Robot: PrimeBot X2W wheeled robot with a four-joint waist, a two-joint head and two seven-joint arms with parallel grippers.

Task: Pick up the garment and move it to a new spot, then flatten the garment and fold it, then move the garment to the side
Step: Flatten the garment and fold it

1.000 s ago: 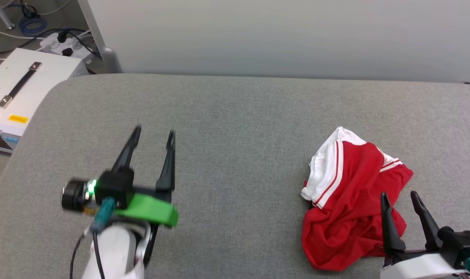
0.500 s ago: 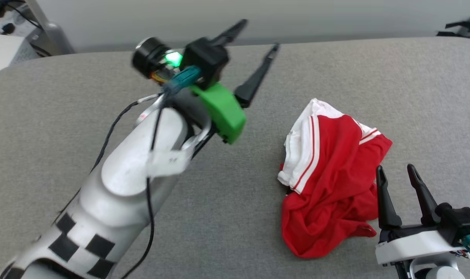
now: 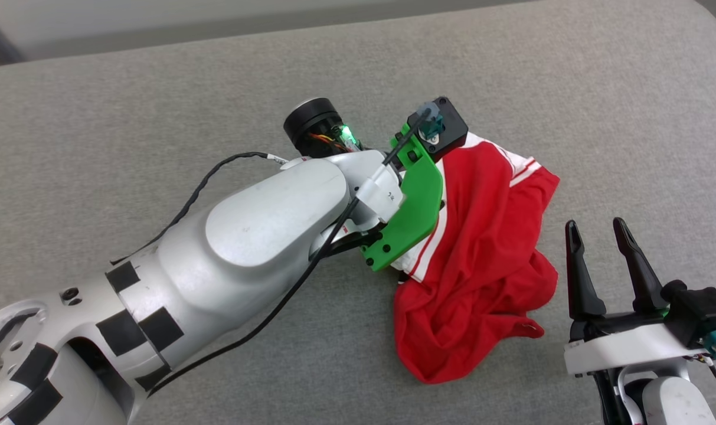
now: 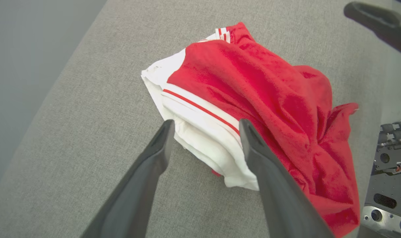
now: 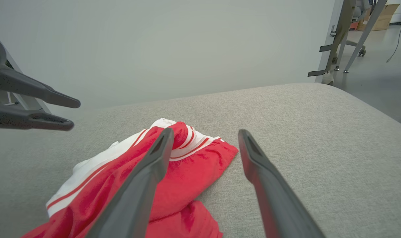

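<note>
The garment (image 3: 487, 260) is a red T-shirt with white, red-striped sleeves, crumpled in a heap on the grey padded surface. My left arm reaches across to it, and its green wrist mount (image 3: 408, 206) covers the heap's left edge. In the left wrist view the left gripper (image 4: 206, 123) is open, its fingers straddling the white sleeve of the garment (image 4: 269, 86) just above the cloth. My right gripper (image 3: 595, 227) stands open just right of the heap with nothing between its fingers. In the right wrist view it (image 5: 205, 132) points past the garment (image 5: 193, 165).
The grey padded surface (image 3: 216, 77) extends far to the left and behind the heap, with a rounded corner at the far right. A pale wall (image 5: 154, 39) stands behind it. Metal frame legs (image 5: 352, 33) stand on the floor beyond the right end.
The head camera has tilted down and shifted. My left arm has swung from the left side across to the garment, its open fingers now over the white sleeve. The right gripper has stayed beside the heap.
</note>
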